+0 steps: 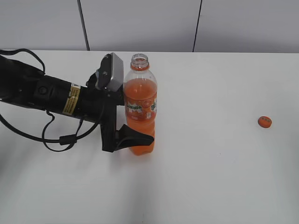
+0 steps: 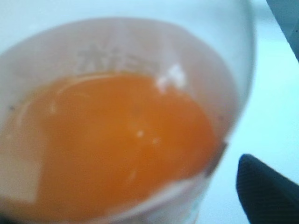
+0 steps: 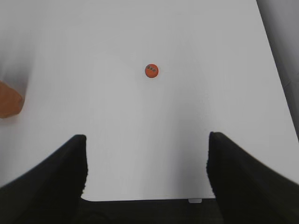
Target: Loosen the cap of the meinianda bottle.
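Note:
The meinianda bottle [image 1: 140, 109] stands upright near the table's middle with orange drink in it, and its neck is open with no cap on. It fills the left wrist view [image 2: 117, 140] as a blur. My left gripper [image 1: 138, 138] reaches in from the left and is open around the bottle's ridged lower body. One black finger [image 2: 268, 193] shows at the lower right of the left wrist view. The orange cap [image 1: 265, 122] lies flat on the table far to the right. It also shows in the right wrist view [image 3: 151, 71]. My right gripper [image 3: 147, 158] is open, empty and well short of the cap.
The white table [image 1: 210, 177] ends at a grey panelled wall behind. The left arm's black cable [image 1: 60, 140] loops on the table left of the bottle. The bottle's base [image 3: 9, 100] shows at the left edge of the right wrist view.

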{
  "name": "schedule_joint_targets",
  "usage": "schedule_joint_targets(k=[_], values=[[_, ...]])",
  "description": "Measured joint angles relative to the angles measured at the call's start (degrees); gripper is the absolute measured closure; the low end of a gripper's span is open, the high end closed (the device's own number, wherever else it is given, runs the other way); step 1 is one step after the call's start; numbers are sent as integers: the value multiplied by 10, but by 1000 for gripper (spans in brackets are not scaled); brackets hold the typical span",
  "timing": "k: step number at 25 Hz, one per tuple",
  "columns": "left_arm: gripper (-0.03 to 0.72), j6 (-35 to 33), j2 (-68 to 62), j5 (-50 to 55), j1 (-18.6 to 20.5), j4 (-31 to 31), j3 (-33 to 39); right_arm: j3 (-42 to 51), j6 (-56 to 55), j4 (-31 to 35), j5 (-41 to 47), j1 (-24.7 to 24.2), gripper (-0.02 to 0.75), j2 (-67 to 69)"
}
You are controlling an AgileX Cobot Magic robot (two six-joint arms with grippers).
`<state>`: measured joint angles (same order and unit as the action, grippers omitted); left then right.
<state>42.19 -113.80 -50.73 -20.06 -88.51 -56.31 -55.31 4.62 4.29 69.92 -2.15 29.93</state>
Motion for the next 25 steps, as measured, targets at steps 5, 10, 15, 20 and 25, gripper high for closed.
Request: schedule_joint_targets(k=[5, 10, 15, 20, 25], values=[[50, 17, 8, -3, 19, -47, 0, 0, 0, 0, 0, 0, 142, 0], [81, 63, 47, -3, 68, -147, 0, 0, 0, 0, 0, 0, 146, 0], [102, 134, 105, 43, 116, -157, 0, 0, 0, 0, 0, 0, 146, 0], [103, 338, 179, 290, 127, -157, 0, 0, 3, -11, 0, 0, 146, 0], [129, 451, 249, 486, 137, -119, 1, 0, 16, -38, 0, 0, 146, 0]])
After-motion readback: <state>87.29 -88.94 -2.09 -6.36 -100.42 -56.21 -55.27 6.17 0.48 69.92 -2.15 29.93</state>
